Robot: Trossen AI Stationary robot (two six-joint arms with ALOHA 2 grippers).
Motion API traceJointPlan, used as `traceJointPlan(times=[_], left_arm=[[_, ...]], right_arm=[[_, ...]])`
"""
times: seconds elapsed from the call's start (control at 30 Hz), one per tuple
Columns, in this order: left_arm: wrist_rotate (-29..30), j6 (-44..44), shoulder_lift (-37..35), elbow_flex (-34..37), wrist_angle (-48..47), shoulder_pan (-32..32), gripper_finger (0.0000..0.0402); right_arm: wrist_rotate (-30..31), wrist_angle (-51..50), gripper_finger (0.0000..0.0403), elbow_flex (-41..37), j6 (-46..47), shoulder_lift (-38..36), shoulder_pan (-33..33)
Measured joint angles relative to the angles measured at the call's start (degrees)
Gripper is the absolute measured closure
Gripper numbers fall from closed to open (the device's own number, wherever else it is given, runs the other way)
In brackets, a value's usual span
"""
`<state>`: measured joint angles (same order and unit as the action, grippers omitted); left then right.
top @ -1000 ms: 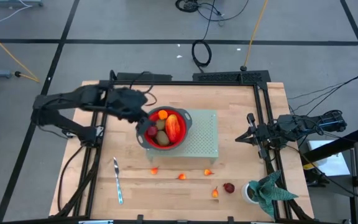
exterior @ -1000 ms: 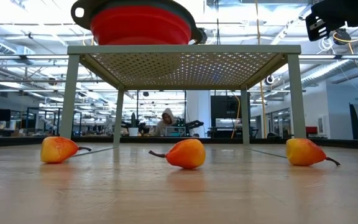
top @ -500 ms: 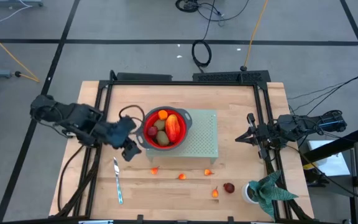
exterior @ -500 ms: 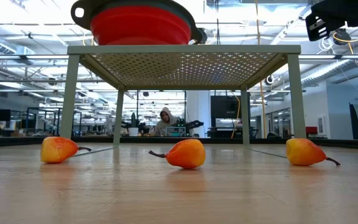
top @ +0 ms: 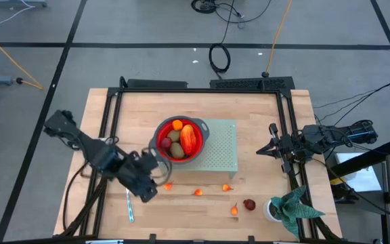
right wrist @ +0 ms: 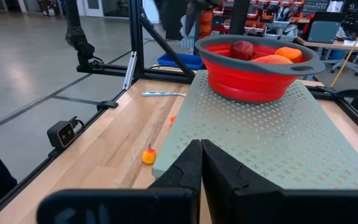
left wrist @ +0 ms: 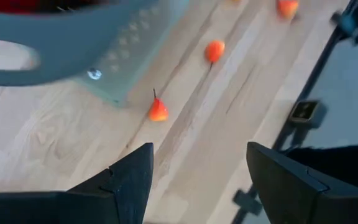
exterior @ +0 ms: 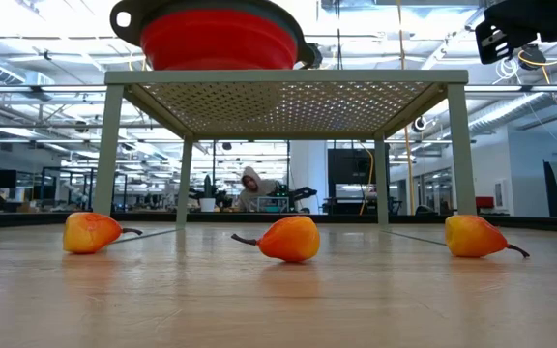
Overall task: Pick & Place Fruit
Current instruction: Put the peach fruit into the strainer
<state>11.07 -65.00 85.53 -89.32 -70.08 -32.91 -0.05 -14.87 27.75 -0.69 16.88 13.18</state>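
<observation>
Here the left end effector (top: 156, 181) hovers open over the bench (top: 263, 122), near a tiny orange fruit (top: 168, 185) beside the perforated stand (top: 222, 146). The red bowl (top: 161, 154) (on that stand) holds kiwis (top: 175, 150). The right end effector (top: 261, 150) waits closed at the bench's right edge.

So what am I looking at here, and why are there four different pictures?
It is a robot with two dark arms at a wooden table, filmed by four cameras: one overhead, one at table height, one on each wrist. The left gripper hangs open and empty over the table near a small orange fruit. The right gripper waits shut at the table's right side. A red bowl holding fruit sits on a pale perforated stand. More small fruit, a knife and a potted plant lie on the table.
</observation>
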Motion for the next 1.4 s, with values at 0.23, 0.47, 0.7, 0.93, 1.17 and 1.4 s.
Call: traceJointPlan(times=[0.23, 0.47, 0.7, 0.93, 1.17, 1.4], left_arm=[[0.04, 0.21, 7.07, 0.02, 0.06, -3.64, 0.0144], [-0.85, -5.57, 11.85, 0.04, 0.07, -6.19, 0.0144], [3.76, -14.86, 12.39, 0.04, 0.96, -8.58, 0.0144], [13.93, -14.68, 16.29, 0.04, 6.33, -10.02, 0.0144], [14.47, -18.45, 23.97, 0.04, 7.31, -9.87, 0.0144], [14.67, -20.23, 29.41, 0.04, 6.91, -9.87, 0.0144]], right_arm=[[0.00, -0.02, 0.0399, 0.00, 0.00, 0.00, -0.02], [0.00, -0.04, 0.0399, 0.00, 0.00, 0.01, -0.02], [0.00, -0.04, 0.0399, 0.00, 0.00, 0.01, -0.02], [0.00, -0.20, 0.0399, 0.00, -0.02, 0.00, -0.02], [-0.01, -0.44, 0.0399, 0.00, -0.02, 0.02, -0.02], [0.00, -0.44, 0.0399, 0.00, -0.30, 0.01, -0.02]])
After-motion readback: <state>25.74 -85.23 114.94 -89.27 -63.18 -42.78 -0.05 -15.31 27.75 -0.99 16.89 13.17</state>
